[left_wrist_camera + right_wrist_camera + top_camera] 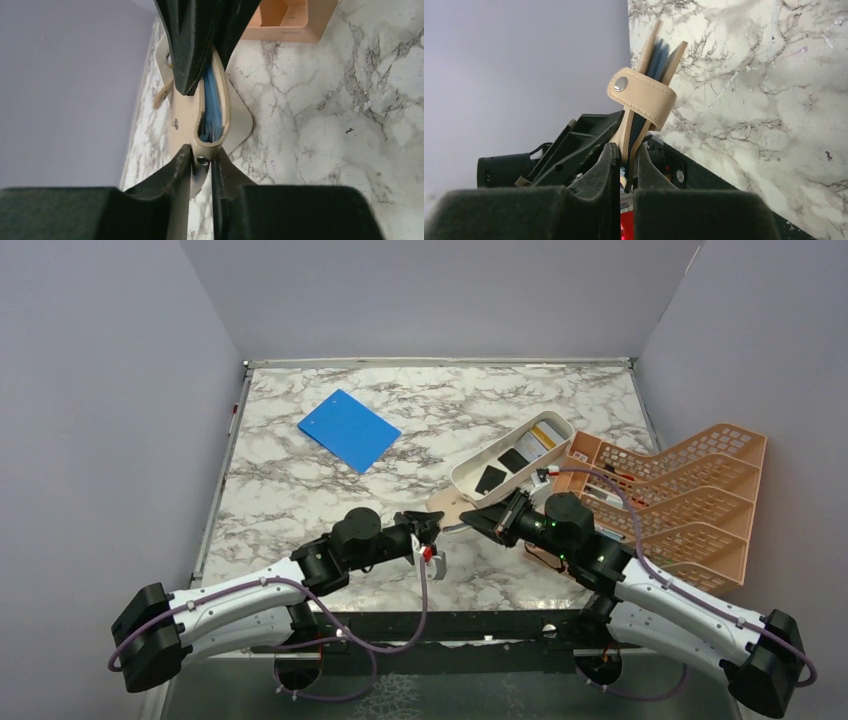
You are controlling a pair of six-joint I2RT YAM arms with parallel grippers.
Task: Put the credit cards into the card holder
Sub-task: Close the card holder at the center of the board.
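Two claws: we see left claw (201, 161), right claw (623, 155) squeezing card holder (185, 112).
Card holder: blue card (212, 107) inside.
White tray (480, 455): black cards (490, 478).

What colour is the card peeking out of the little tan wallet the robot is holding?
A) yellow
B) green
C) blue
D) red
C: the left wrist view shows a light blue card wedged between the two tan sides of the card holder.

Marble tabletop (290, 495), pale lilac walls (430, 290)
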